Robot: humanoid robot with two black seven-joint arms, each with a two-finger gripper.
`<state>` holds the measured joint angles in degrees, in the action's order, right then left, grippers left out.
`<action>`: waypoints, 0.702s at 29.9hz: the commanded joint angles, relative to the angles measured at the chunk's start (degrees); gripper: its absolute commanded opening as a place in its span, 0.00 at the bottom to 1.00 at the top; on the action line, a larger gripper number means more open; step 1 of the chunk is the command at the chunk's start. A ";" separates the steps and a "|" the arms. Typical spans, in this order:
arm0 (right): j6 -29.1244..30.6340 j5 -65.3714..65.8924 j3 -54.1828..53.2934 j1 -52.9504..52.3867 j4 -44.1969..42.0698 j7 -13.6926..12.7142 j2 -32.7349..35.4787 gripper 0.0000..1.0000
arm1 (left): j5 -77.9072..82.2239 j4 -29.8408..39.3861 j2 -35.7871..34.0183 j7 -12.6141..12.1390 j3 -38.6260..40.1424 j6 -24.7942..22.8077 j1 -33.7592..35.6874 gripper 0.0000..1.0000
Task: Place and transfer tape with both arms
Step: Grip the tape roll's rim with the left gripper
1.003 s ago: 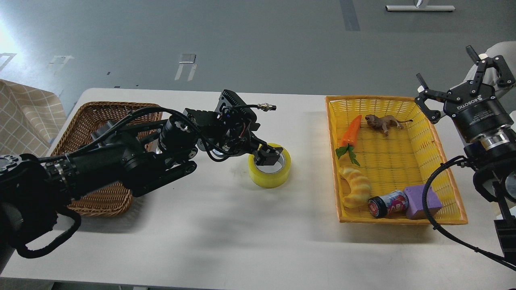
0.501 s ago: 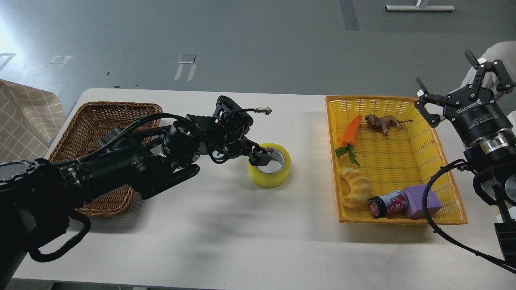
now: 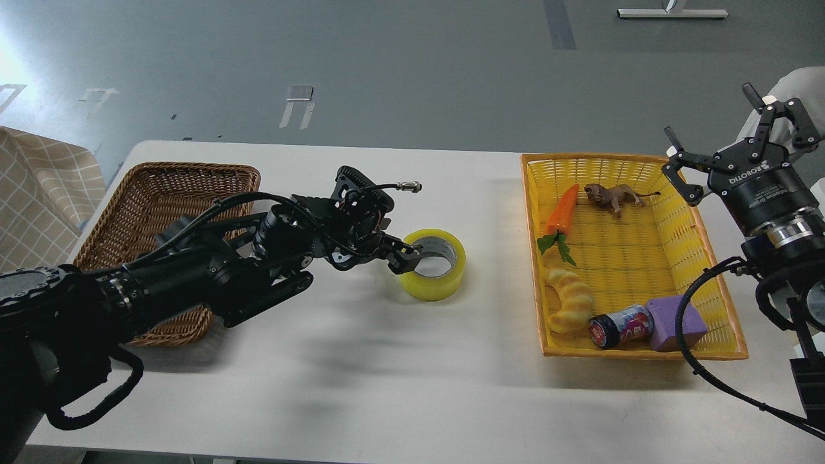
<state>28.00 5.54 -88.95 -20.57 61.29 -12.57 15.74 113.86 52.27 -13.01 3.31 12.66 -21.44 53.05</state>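
One tape roll [image 3: 433,264], two baskets [image 3: 161,187] [image 3: 715,258], one carrot [image 3: 559,212], lion [image 3: 611,195], bread toy [image 3: 570,300], can [image 3: 620,326], purple block [image 3: 675,323]

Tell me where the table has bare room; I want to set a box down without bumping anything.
Bare: the white table along its near edge, and the strip between the tape and the yellow basket. Crowded: the yellow basket's near end and left side hold toys, and the left gripper sits at the tape beside the wicker basket.

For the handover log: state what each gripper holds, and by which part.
The right gripper is open and empty. The left gripper is at the tape's left rim; a grip cannot be told.
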 commanded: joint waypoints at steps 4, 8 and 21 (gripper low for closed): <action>0.00 0.00 0.00 0.09 -0.03 0.00 -0.09 1.00 | -0.22 -0.15 0.01 0.03 0.09 0.00 -1.01 0.61; 0.00 0.00 0.00 0.09 -0.47 0.00 0.00 1.00 | -0.22 -0.15 0.09 0.47 0.00 0.00 -1.10 0.44; 0.00 0.00 -0.08 0.00 -1.09 0.00 -0.09 1.00 | -0.31 0.12 0.36 4.78 0.18 0.00 0.47 0.00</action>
<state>28.00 5.54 -89.04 -20.58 60.29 -12.57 15.64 113.68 52.31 -12.17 7.83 12.63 -21.50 52.33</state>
